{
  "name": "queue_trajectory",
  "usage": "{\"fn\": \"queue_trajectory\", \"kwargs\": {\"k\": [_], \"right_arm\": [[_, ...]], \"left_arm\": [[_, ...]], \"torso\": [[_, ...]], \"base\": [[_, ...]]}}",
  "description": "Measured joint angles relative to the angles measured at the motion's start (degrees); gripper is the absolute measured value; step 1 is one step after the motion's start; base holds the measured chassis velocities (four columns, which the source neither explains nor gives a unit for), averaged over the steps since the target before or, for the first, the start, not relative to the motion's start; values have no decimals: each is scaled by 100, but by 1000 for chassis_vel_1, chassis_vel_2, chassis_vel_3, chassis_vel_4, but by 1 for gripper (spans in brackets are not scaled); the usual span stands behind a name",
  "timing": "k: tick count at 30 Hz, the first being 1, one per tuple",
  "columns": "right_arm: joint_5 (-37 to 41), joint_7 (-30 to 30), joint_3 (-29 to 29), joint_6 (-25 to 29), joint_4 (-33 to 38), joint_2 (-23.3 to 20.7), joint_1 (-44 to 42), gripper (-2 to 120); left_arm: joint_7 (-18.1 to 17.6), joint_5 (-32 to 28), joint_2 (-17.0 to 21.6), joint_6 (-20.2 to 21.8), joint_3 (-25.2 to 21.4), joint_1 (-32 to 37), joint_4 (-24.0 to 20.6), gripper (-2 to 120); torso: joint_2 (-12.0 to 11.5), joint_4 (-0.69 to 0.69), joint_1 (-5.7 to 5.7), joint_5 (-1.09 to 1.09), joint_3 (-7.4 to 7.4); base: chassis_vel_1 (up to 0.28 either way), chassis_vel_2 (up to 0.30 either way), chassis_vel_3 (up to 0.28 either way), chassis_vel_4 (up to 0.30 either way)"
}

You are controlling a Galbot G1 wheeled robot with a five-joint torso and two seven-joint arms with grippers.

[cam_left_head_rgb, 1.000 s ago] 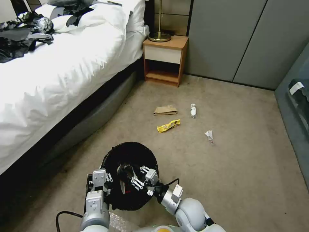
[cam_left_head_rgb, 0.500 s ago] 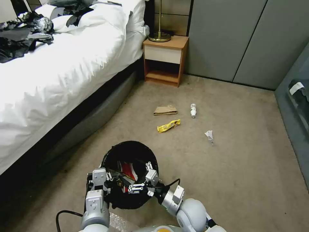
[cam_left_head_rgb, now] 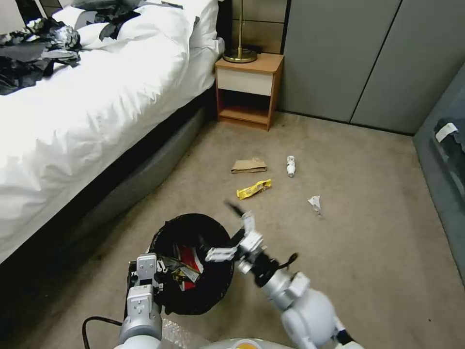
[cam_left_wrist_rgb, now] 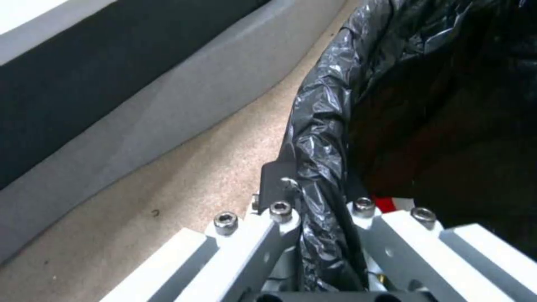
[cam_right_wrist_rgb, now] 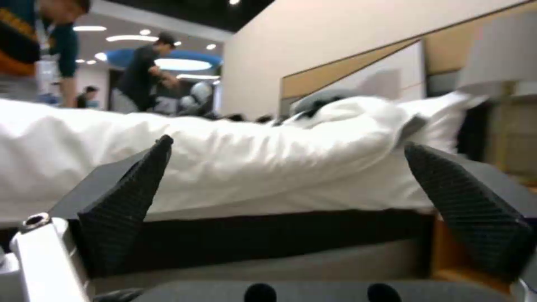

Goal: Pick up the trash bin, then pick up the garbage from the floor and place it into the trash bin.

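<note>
The trash bin (cam_left_head_rgb: 213,286), lined with a crinkly black bag (cam_left_wrist_rgb: 330,109), stands on the carpet just in front of me. My left gripper (cam_left_head_rgb: 147,277) is shut on its near-left rim, the fingers (cam_left_wrist_rgb: 280,218) pinching the folded liner. A red-and-white carton (cam_left_head_rgb: 193,258) and other scraps lie inside the bin. My right gripper (cam_left_head_rgb: 218,224) hovers open and empty above the bin's right edge, its dark pads (cam_right_wrist_rgb: 126,201) spread wide. More garbage lies on the floor beyond: a yellow wrapper (cam_left_head_rgb: 253,189), a brown paper bag (cam_left_head_rgb: 249,166), a small bottle (cam_left_head_rgb: 290,166) and a crumpled tissue (cam_left_head_rgb: 315,203).
A bed (cam_left_head_rgb: 87,111) with white bedding runs along the left, its dark base close to the bin. A wooden nightstand (cam_left_head_rgb: 248,89) with a lamp stands at the back, beside grey wardrobe doors (cam_left_head_rgb: 368,58). A dark piece of furniture (cam_left_head_rgb: 445,160) borders the right. Open carpet lies between.
My right gripper has risen out of the bin and swung up and to the right, open. The red-and-white carton now lies uncovered inside. The left gripper kept its hold.
</note>
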Motion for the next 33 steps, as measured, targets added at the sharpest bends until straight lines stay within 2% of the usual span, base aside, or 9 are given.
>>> {"fn": "queue_trajectory", "kwargs": {"k": [4,12,33], "right_arm": [[197,118,464,191,38,25,-234,100],[336,116,884,474,-351,-43,-351,100],[288,188,748,465,-660,30,-227,100]], "left_arm": [[-10,-148,16,-5,-60,-36,-6,1],[-56,-236,36,26,-81,6,-106,1],[-60,-225,41,66,-145,23,-153,1]], "torso": [[0,0,0,0,0],[0,1,0,0,0],[0,1,0,-1,0]], "base": [[0,0,0,0],[0,0,0,0],[42,37,40,43]]}}
